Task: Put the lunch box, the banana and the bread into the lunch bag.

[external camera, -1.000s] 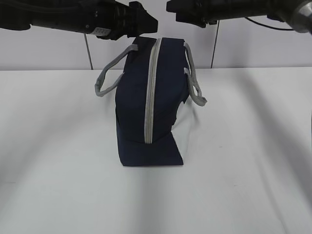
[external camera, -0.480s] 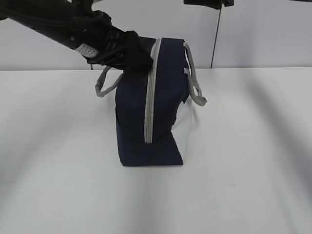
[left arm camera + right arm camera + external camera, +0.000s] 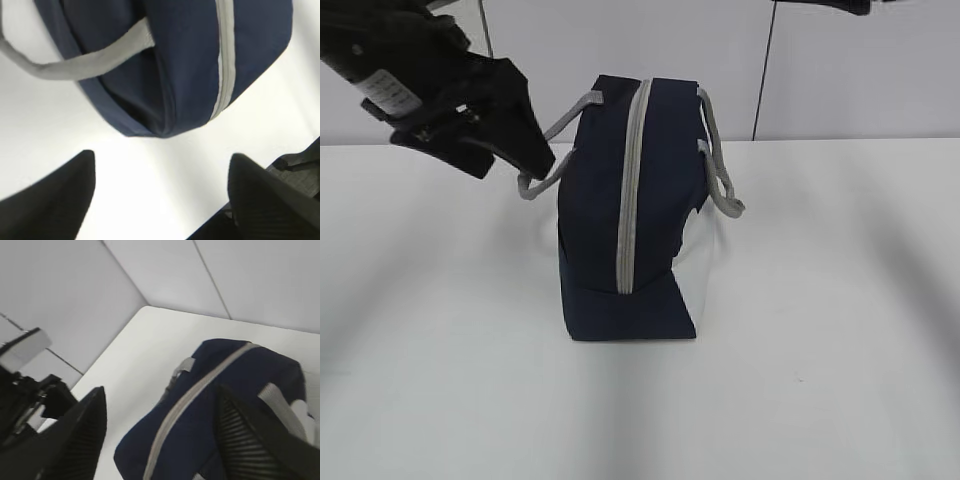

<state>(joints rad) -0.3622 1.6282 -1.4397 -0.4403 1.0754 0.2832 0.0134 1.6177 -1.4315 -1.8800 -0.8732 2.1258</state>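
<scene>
Near the middle of the white worktop (image 3: 820,380) the lunch bag (image 3: 630,220) is stood upright; its long axis is run from the near edge towards the far edge, so that one narrow end is presented to the exterior view; the grey zipper (image 3: 629,200) is laid along that axis over the top and down the near end, and it is seen fully closed; one grey strap handle (image 3: 545,160) is hung off the left side and the other handle (image 3: 718,170) off the right side. The left gripper (image 3: 520,150) is held above the worktop just left of the bag, beside the left handle; its fingers (image 3: 55,200) are seen well apart with nothing between them. The right gripper (image 3: 160,440) is held high up to the right of the bag; its fingers (image 3: 250,440) are likewise spread apart and unloaded.
</scene>
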